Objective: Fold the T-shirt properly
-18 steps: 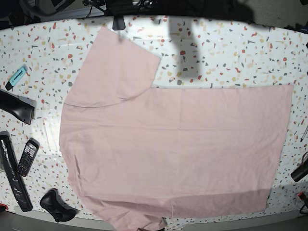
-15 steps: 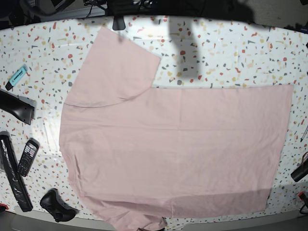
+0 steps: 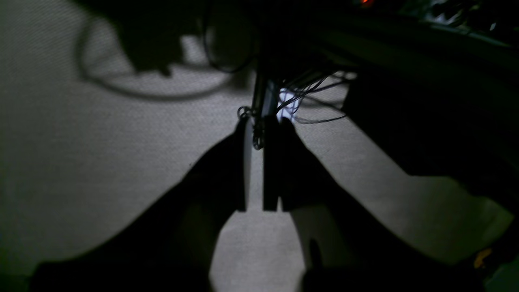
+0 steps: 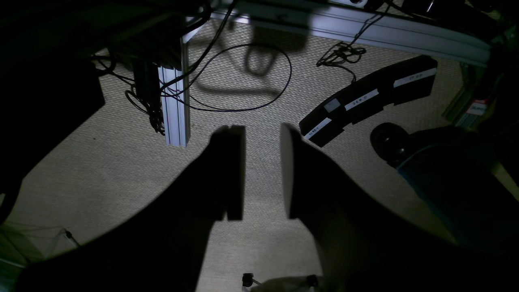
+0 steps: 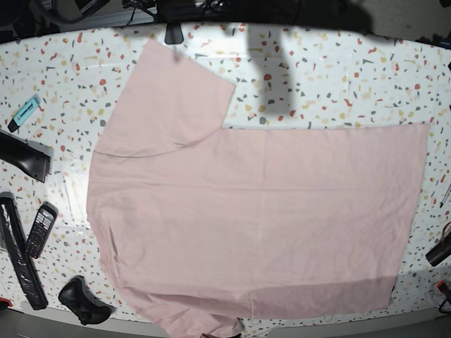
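1. Speckled terrazzo covers the bench [image 5: 338, 77], and the T-shirt [image 5: 254, 218] lies flat across its middle, plain pink side up, one sleeve [image 5: 169, 98] reaching toward the top edge at the left and the hem at the right.
2. Neither arm shows in the base view; both wrist cameras look down at woven carpet, so the arms appear to be parked off the bench.
3. Left claw [image 3: 254, 209] has its jaws nearly pressed together, with only a slit between them and nothing held.
4. Right claw [image 4: 263, 217] stands spread a little, empty.
5. For a clean first fold, each claw would best pinch one edge corner, lift together and keep the cloth taut.
6. Clutter at the left, including a remote or calculator, should be avoided.
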Motion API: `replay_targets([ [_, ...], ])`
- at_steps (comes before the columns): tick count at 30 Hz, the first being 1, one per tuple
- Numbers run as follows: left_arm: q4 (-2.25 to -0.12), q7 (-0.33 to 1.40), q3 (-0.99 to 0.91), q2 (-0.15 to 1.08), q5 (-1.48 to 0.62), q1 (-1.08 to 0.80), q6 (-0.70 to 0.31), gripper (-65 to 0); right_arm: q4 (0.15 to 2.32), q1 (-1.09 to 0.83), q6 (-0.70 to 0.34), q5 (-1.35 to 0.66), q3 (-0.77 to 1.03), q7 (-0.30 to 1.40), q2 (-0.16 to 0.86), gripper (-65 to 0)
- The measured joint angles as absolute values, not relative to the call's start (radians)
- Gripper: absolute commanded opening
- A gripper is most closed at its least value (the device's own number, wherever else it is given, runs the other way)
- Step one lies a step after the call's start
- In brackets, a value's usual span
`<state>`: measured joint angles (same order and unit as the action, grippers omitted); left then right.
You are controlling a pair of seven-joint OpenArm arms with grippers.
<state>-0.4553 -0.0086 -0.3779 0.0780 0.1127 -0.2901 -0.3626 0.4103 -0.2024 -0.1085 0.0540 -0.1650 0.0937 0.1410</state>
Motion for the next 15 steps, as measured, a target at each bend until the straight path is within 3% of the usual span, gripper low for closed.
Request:
replay_targets([
  [7,-0.456,-0.008,-0.378,0.078,0.113,-0.291,-0.363,-59.3,0.456,-0.247,-0.109,0.050,-0.165,0.102,0.141,-50.0],
  [15,-0.614,0.005,-0.376,0.078,0.093,-0.390,-0.374,-59.3,0.702,-0.418,-0.109,-0.064,-0.165,0.153,0.172,-50.0],
])
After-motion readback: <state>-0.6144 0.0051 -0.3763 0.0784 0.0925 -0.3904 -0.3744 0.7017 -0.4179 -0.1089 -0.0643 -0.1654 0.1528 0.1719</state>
